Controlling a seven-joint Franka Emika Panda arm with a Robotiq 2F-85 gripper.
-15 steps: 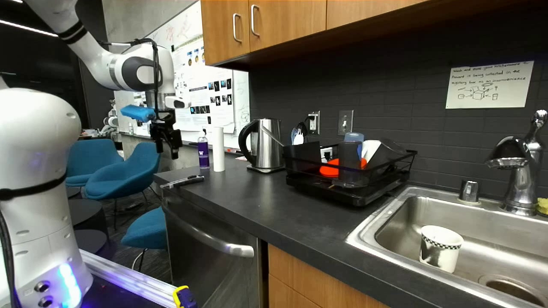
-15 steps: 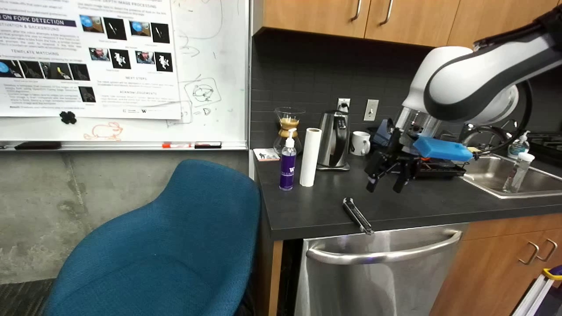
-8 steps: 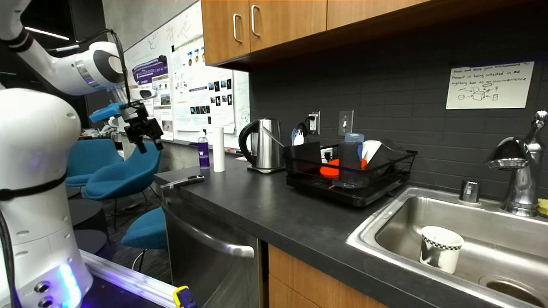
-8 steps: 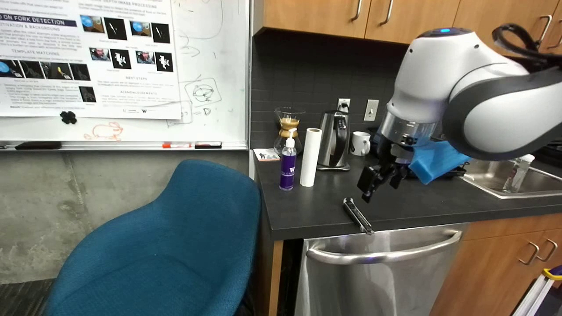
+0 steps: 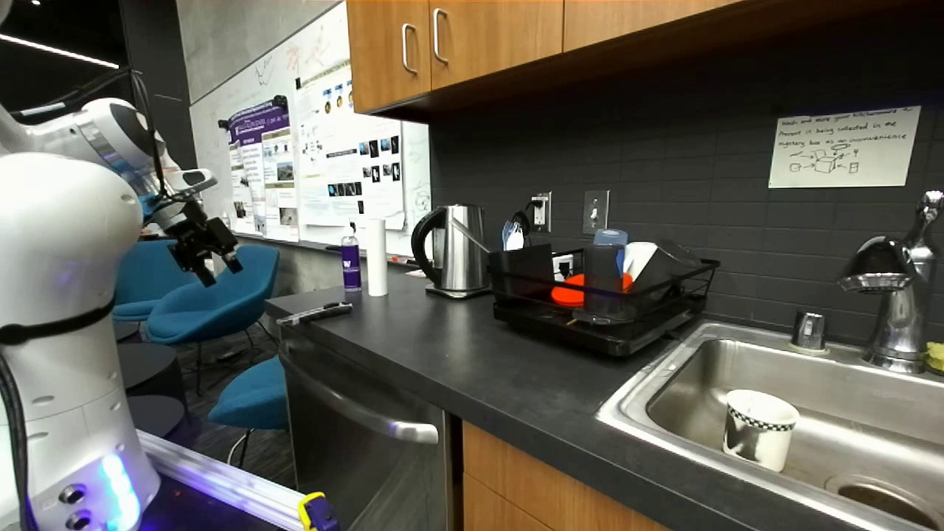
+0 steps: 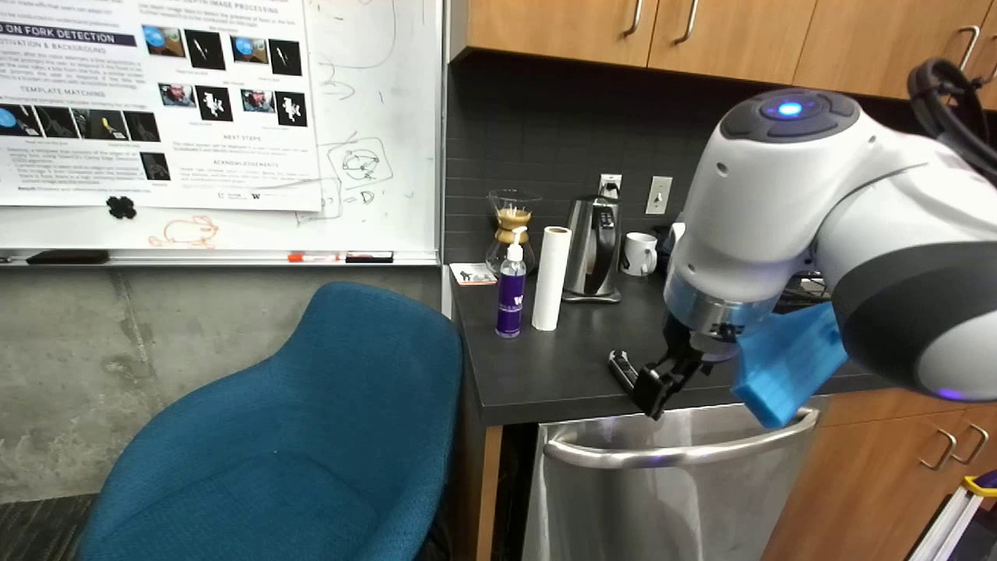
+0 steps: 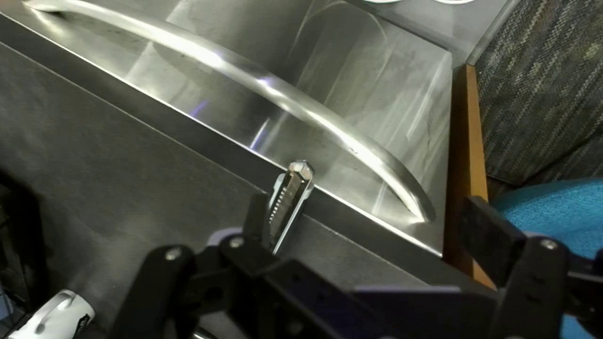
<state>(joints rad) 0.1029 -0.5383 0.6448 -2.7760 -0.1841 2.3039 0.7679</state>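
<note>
My gripper (image 5: 220, 271) is open and empty, with its fingers wide apart in the wrist view (image 7: 367, 214). It hangs tilted in the air, off the end of the dark counter in an exterior view. A slim black-and-silver tool (image 5: 316, 313) lies on the counter near its front edge. In the wrist view the tool (image 7: 288, 205) pokes past the edge above the dishwasher, and the left finger covers its lower part. In an exterior view the gripper (image 6: 654, 405) covers part of the tool (image 6: 621, 368). I see no contact between them.
A purple pump bottle (image 5: 351, 264), a white roll (image 5: 376, 258) and a steel kettle (image 5: 461, 251) stand at the back. A black dish rack (image 5: 627, 335) stands beside the sink (image 5: 627, 402), which holds a cup (image 5: 759, 431). The dishwasher handle (image 6: 685, 454) juts out. A blue chair (image 6: 311, 436) stands nearby.
The arm has drawn back and down, toward its base in an exterior view. The gripper has tilted and dropped a little, but is still well above the tool's level. The tool and the other objects have not moved.
</note>
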